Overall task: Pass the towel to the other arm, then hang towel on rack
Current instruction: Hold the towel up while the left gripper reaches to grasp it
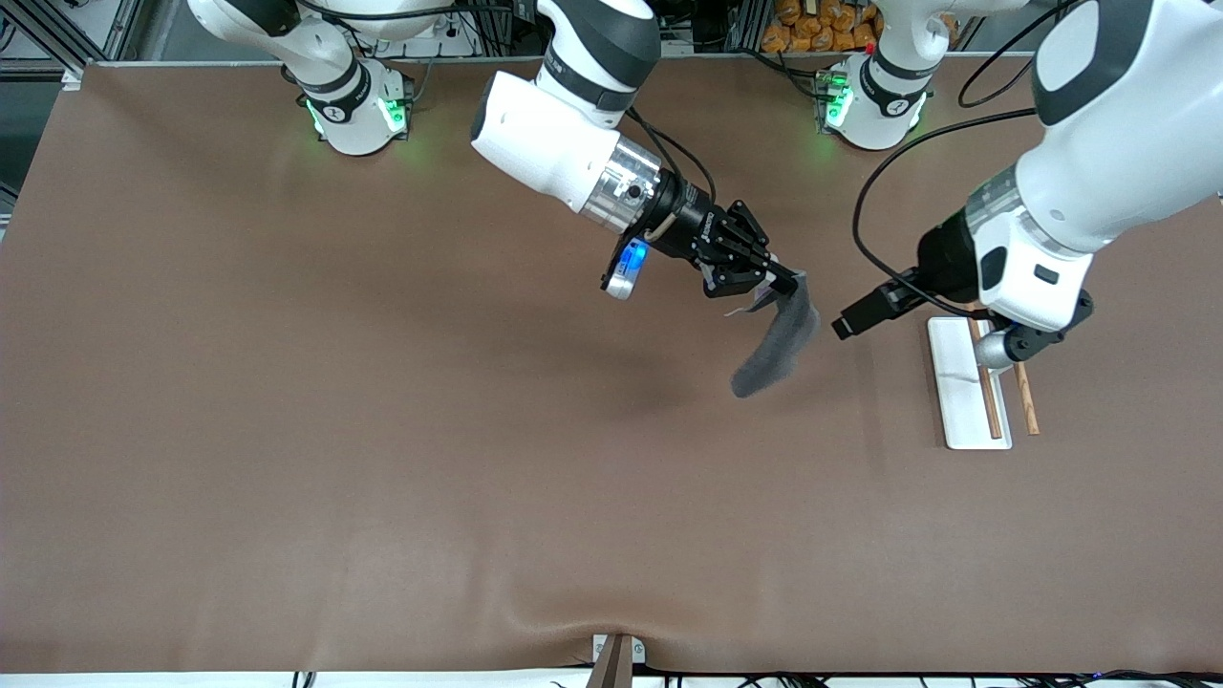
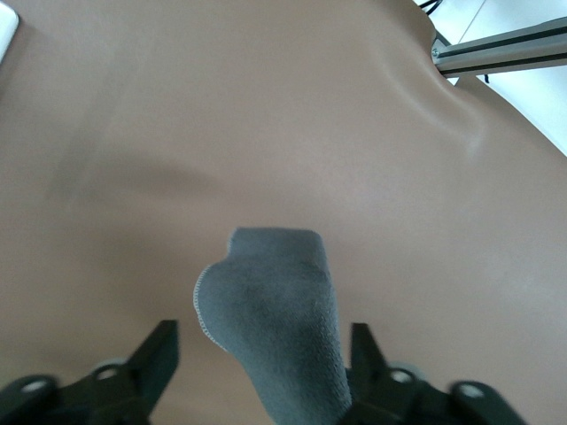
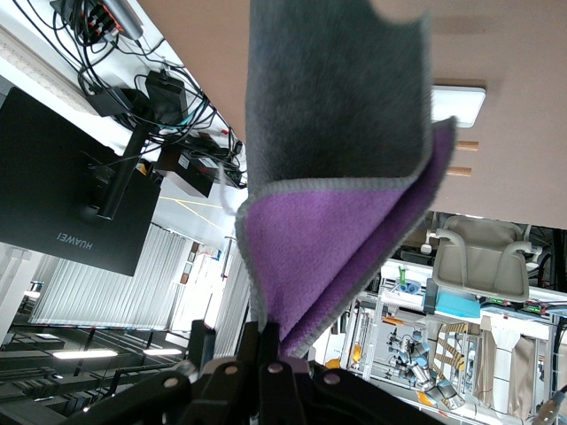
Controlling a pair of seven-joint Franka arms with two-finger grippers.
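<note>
The dark grey towel [image 1: 779,349] hangs in the air over the table's middle, and its inner face shows purple in the right wrist view [image 3: 337,106]. My right gripper [image 1: 788,280], on the arm with the blue-lit wrist module, is shut on the towel's top corner [image 3: 275,341]. My left gripper [image 1: 843,328], black and slim, is open and level with the towel's upper part, just beside it. In the left wrist view the towel [image 2: 275,328] hangs between the open fingers [image 2: 159,354]. The rack [image 1: 955,401], a white base with two brown rods [image 1: 994,401], stands under the left wrist.
The brown table mat [image 1: 382,430] spreads wide around the towel. Both arm bases [image 1: 354,110] stand along the table's edge farthest from the front camera. A black cable [image 1: 865,205] loops above the left gripper. A small bracket [image 1: 616,659] sits at the edge nearest the front camera.
</note>
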